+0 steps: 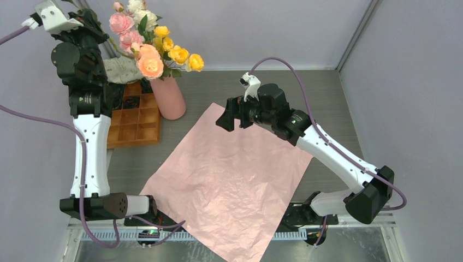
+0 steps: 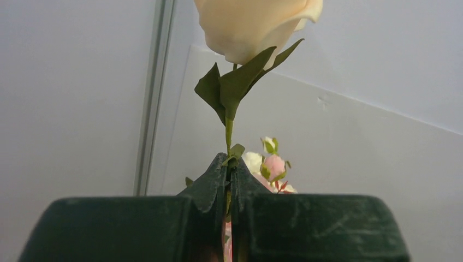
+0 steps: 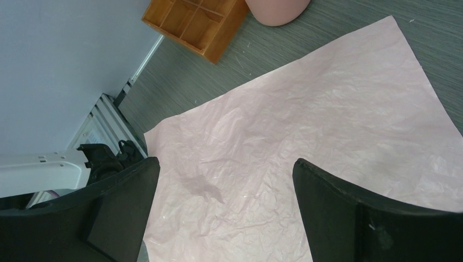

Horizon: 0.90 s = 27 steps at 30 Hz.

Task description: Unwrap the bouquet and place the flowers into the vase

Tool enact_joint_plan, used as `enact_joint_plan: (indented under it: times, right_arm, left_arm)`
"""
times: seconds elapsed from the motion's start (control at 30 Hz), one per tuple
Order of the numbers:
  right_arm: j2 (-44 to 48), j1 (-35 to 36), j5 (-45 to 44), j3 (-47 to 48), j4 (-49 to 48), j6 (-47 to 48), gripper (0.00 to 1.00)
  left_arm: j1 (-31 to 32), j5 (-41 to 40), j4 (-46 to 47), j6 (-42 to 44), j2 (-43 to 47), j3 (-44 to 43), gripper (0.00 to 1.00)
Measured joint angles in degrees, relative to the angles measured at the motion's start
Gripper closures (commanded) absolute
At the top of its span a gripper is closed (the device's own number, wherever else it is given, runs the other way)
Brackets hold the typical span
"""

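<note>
The salmon-pink vase stands at the back left with pink, peach and yellow flowers in it. My left gripper is shut on the thin green stem of a cream rose, held high beside those flowers. In the top view this gripper is mostly hidden behind its own wrist. No wrapped bouquet shows; a pink sheet of wrapping paper lies spread flat on the table. My right gripper hovers open over the sheet's far corner, nothing between its fingers. The vase base shows in the right wrist view.
An orange wooden compartment tray sits left of the vase, touching or nearly touching it. Grey walls close in at the back, left and right. The paper's near corner hangs over the metal rail at the table's front edge.
</note>
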State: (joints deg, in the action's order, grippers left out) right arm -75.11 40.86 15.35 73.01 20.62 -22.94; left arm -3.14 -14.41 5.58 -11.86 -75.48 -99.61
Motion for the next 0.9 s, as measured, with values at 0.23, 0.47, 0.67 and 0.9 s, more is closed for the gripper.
enact_joint_plan:
  times: [0.23, 0.47, 0.67, 0.9]
  right_arm:
    - [0.9, -0.1, 0.4, 0.0, -0.1, -0.4, 0.03]
    - [0.9, -0.2, 0.9, -0.1, -0.1, -1.2, 0.03]
    - [0.9, -0.2, 1.1, -0.1, -0.1, -1.3, 0.03]
    - [0.9, -0.2, 1.1, -0.1, -0.1, -1.2, 0.03]
  left_arm:
    - [0.0, 0.1, -0.1, -3.0, 2.8, 9.1, 1.0]
    - [0.0, 1.0, 0.5, -4.5, 3.4, 10.9, 1.0]
    - [0.0, 3.2, 4.4, -5.9, 1.1, 11.0, 1.0]
    - [0.0, 8.0, 6.9, -7.7, -3.1, 10.9, 1.0]
